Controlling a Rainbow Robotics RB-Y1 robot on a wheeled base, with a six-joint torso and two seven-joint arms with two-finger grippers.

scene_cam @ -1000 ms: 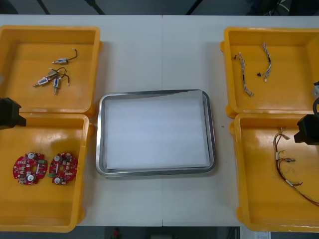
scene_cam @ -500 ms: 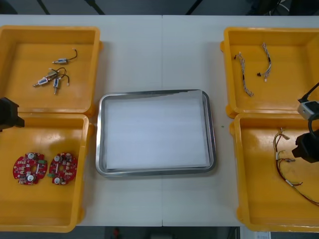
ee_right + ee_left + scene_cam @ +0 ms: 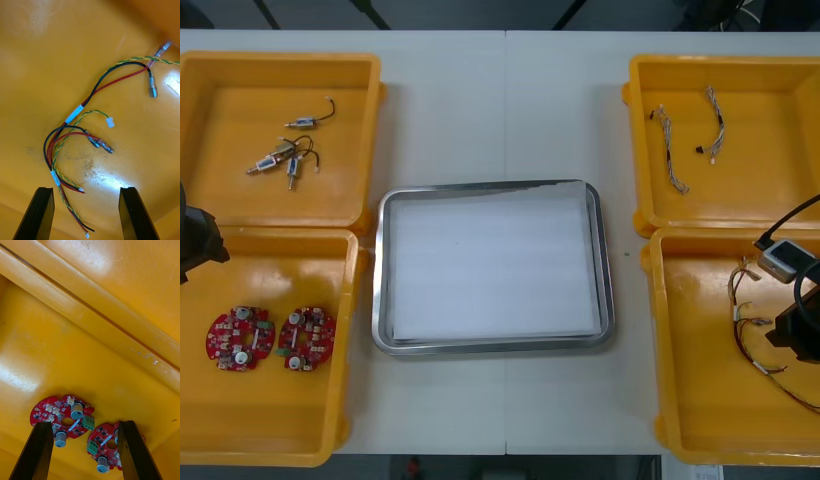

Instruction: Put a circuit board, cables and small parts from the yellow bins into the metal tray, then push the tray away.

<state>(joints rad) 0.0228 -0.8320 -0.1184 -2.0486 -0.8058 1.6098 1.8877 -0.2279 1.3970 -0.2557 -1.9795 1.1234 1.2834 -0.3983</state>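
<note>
Red and yellow cables (image 3: 98,142) limp, light | I'd pinch larger white sleeve (image 3: 74,113) | right gripper (image 3: 85,191) spread above | left gripper (image 3: 84,423) spread over circuit boards (image 3: 62,416)

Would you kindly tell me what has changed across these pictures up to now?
The right gripper, open, moved toward the near edge of the table, over the near right bin and its red and yellow cables. The left gripper, also open, crept slightly the same way, above the boards. Nothing was grasped or released. Boards, cables, small parts and tray stayed put.
</note>
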